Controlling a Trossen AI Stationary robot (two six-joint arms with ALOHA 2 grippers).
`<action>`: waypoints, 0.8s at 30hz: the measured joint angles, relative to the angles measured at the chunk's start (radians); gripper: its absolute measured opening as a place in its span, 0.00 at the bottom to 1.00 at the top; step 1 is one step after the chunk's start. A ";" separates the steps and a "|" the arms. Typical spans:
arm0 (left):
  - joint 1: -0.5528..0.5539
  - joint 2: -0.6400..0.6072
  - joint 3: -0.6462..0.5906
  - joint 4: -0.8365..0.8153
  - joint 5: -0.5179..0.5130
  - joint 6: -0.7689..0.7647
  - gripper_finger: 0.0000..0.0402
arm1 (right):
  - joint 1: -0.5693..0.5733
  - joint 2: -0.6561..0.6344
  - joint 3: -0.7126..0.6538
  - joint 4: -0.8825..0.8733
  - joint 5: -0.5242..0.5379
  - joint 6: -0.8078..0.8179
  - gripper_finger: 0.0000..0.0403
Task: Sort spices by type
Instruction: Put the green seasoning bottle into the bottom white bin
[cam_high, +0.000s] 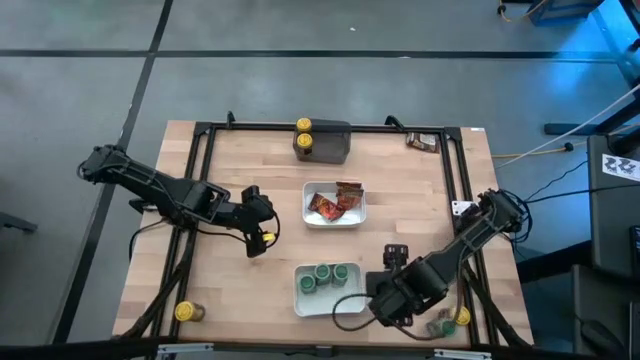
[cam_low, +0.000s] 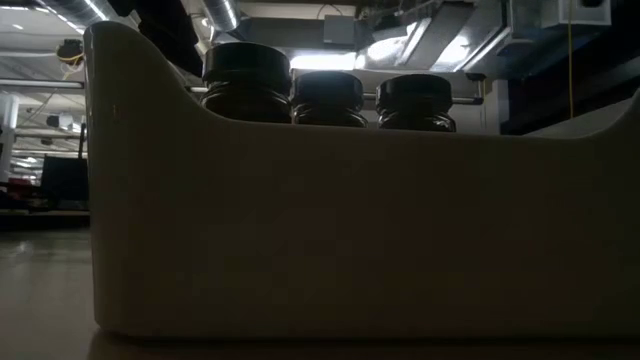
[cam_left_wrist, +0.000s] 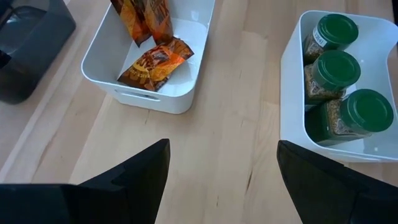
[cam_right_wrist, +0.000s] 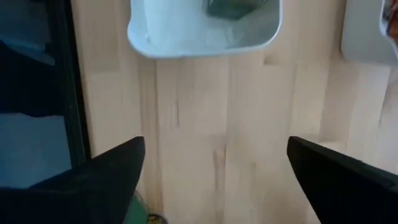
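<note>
Two wide-open, empty end effectors, right at lower centre-right and left at centre-left, risk knocking the white rectangular tray of green-lidded jars, while one yellow-lidded jar waits lower left, orange-brown sachets mid-frame.
</note>
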 joint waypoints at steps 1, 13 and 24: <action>0.000 0.000 0.000 0.000 0.000 0.000 0.70 | 0.009 0.000 0.000 -0.006 -0.001 0.009 0.98; 0.000 0.000 0.000 0.000 0.000 -0.005 0.70 | 0.075 0.001 0.000 0.038 -0.102 0.254 0.91; 0.000 0.000 0.000 0.001 0.000 -0.026 0.70 | 0.217 0.004 -0.004 -0.034 -0.149 0.366 0.91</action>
